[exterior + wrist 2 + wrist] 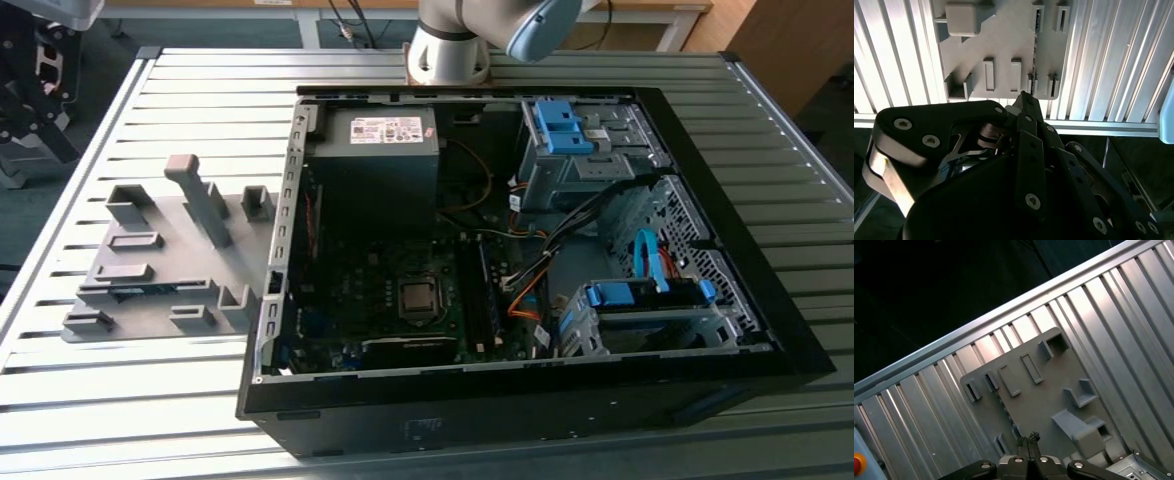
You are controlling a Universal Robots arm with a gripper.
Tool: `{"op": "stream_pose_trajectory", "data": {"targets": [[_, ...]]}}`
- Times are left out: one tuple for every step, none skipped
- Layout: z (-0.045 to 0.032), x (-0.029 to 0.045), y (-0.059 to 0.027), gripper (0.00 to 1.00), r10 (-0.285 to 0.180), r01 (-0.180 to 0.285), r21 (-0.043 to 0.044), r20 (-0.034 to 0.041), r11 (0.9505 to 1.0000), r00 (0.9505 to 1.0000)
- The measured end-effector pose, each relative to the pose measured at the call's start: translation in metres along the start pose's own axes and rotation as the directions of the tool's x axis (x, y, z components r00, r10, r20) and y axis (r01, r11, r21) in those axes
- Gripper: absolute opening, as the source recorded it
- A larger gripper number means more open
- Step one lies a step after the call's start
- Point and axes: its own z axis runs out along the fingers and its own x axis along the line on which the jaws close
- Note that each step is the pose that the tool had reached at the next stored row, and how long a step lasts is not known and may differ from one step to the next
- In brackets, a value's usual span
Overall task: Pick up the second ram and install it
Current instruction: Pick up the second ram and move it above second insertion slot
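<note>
Nearest us the open computer case (pixel 534 415) lies on its side on the slatted table (pixel 134 420), its board facing up, we judge so that a stick can be pressed straight down into it. Left of it, on the grey holder plate (pixel 174 270), the second ram (pixel 147 291) stands on edge in a slot, which leaves its long faces free for pinching. In the first wrist view the pincer (pixel 1029 436) hangs above this plate near the strip's end, tips pressed together and carrying nothing. Farthest stands the arm's base (pixel 447 55).
</note>
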Motion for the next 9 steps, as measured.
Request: {"op": "stream_pose_trajectory", "data": {"targets": [[0.0, 0.0, 0.0, 0.11, -0.003, 0.003, -0.0001, -0.0002, 1.0, 1.0], [-0.0001, 0.0, 0.0, 0.11, -0.006, 0.006, -0.0001, -0.0004, 1.0, 1.0], [0.0, 0.0, 0.0001, 0.11, -0.009, 0.009, -0.0002, -0.0005, 1.0, 1.0], [-0.0001, 0.0, 0.0001, 0.11, -0.013, 0.013, -0.0002, -0.0007, 0.9999, 0.9999], [0.0, 0.0, 0.0001, 0.11, -0.017, 0.017, -0.0002, -0.0008, 0.9999, 0.9999], [0.0, 0.0, 0.0001, 0.11, -0.02, 0.02, -0.0002, -0.0009, 0.9998, 0.9998], [0.0, 0.0, 0.0001, 0.11, -0.024, 0.024, -0.0003, -0.0011, 0.9997, 0.9997], [0.0, 0.0, 0.0001, 0.11, -0.028, 0.028, -0.0003, -0.0011, 0.9996, 0.9996], [0.0, 0.0001, 0.0001, 0.11, -0.031, 0.031, -0.0003, -0.0014, 0.9995, 0.9995]]}}
